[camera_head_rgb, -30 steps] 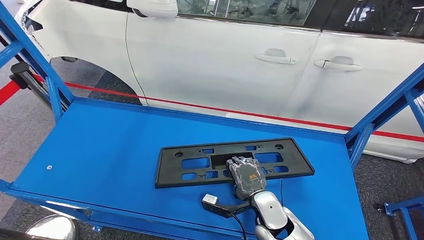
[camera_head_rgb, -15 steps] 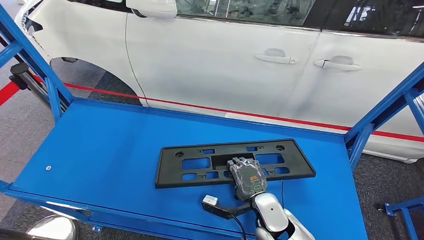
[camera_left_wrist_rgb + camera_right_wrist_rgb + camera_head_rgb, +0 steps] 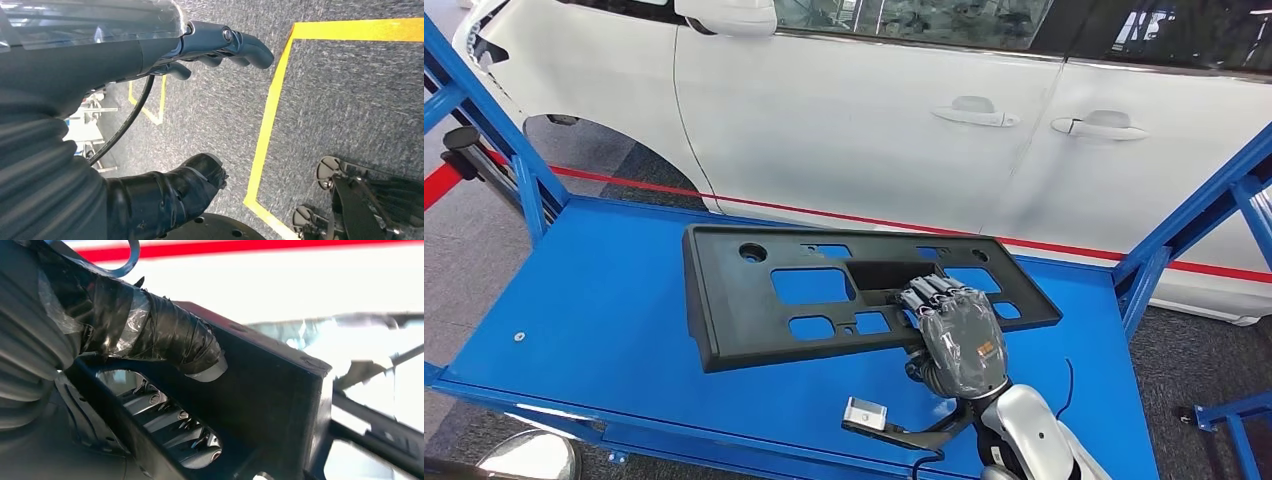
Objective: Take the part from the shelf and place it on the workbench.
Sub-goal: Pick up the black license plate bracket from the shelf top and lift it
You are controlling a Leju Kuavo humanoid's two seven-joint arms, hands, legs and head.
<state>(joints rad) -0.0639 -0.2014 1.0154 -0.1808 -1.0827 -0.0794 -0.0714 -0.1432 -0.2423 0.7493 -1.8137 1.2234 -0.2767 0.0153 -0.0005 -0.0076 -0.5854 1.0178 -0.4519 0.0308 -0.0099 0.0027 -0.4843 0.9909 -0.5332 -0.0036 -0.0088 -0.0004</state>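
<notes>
A: Right hand [image 3: 959, 340] grips the flat black plastic plate with cut-outs [image 3: 824, 290], tilted up off the blue metal shelf [image 3: 604, 300].
B: Lift step, then. Left hand [image 3: 220, 45] hangs empty, fingers apart (over carpet). Next: clear the frame, turn to the workbench. White car [image 3: 874, 110] behind.

Black part [image 3: 824, 300], blue shelf [image 3: 604, 300], probably white car [image 3: 854, 120].

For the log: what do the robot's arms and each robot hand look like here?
Right arm: glossy silver shell, black cable alongside. Right robot hand: dark grey, clear-wrapped, small orange marking on the back. Left robot hand: grey ribbed cover, dark fingers, black-taped thumb, black cable.
</notes>
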